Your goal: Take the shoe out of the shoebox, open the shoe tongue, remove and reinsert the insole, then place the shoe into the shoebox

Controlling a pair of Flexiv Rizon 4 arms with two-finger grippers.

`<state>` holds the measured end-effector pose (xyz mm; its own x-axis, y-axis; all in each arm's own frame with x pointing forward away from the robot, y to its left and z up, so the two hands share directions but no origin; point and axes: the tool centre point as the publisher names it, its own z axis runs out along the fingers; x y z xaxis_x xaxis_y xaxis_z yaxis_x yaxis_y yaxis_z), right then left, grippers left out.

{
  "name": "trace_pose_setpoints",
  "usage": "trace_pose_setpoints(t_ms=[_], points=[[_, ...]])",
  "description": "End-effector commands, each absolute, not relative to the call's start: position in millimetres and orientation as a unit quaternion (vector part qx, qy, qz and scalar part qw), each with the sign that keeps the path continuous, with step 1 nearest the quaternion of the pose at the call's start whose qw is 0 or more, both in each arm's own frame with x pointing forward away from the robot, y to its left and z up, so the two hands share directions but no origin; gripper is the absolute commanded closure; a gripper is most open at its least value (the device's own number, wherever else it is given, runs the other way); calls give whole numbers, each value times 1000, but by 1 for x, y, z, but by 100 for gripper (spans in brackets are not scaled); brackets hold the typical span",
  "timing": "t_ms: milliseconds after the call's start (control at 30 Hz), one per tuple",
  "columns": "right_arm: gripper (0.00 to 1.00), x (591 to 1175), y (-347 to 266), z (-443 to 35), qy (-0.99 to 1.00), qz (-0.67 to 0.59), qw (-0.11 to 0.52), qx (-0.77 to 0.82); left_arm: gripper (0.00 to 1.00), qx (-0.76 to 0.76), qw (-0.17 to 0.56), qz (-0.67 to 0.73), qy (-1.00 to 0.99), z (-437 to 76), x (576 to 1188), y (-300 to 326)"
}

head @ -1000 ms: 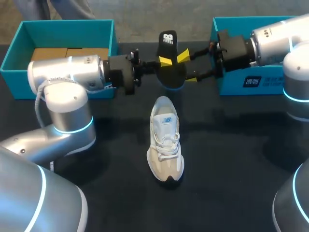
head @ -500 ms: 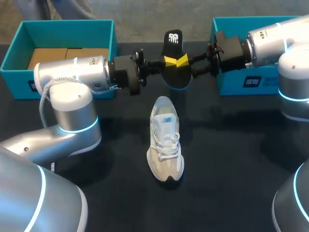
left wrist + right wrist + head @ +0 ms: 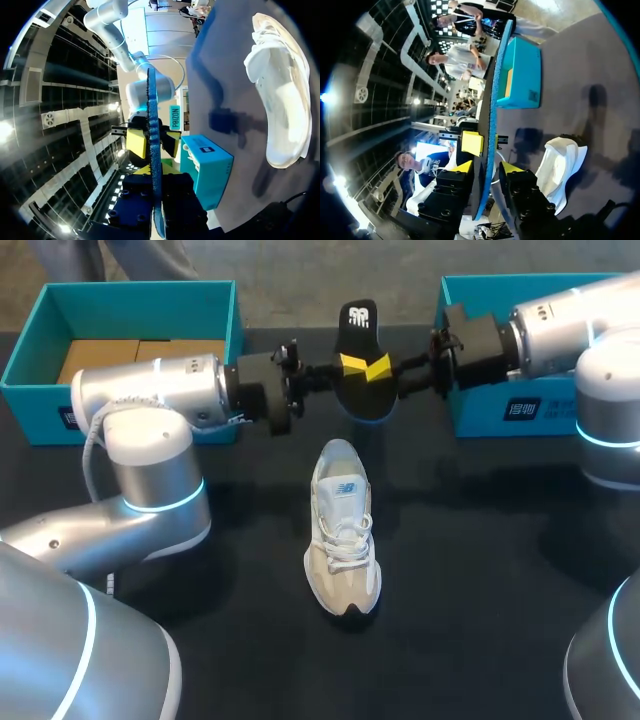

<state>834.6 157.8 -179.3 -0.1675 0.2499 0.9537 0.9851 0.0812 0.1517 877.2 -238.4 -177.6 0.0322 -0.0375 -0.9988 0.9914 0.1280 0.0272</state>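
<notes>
The black insole (image 3: 360, 325) with a blue underside stands on edge in the air behind the shoe, held between my two arms. My left gripper (image 3: 345, 365) comes in from the left and is shut on it; the left wrist view shows the insole's edge (image 3: 151, 115) running out from between the left gripper (image 3: 152, 172). My right gripper (image 3: 385, 368) faces it from the right, straddling the insole (image 3: 495, 90). In the right wrist view one finger of the right gripper (image 3: 487, 167) lies against the insole and a narrow gap shows at the other. The white and beige shoe (image 3: 342, 530) lies on the table below, toe toward me.
A teal shoebox (image 3: 215, 310) with brown paper inside stands at the back left. A second teal box (image 3: 480, 410) stands at the back right, under my right arm. The table is black cloth, and the shoe (image 3: 280, 100) lies alone at its middle.
The right gripper's fingers have come together around the insole from a wide spread. The left arm moved the insole slightly to the right; the shoe has not moved.
</notes>
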Motion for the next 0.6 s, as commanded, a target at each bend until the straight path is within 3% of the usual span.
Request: trace_pose_setpoints(t_ms=[33,200,300,600], points=[[71,838,162,-182,-614,-454,407,-501,100,462,552,-469,512,-179,877,-241],[78,838,161,-182,-614,-454,409,-500,100,462,552,-469,512,-178,878,-242],[95,838,161,-182,-614,-454,409,-499,100,462,552,-469,512,-178,878,-242],[100,841,162,-181,-615,-455,411,-496,100,462,550,-468,514,-178,881,-242]])
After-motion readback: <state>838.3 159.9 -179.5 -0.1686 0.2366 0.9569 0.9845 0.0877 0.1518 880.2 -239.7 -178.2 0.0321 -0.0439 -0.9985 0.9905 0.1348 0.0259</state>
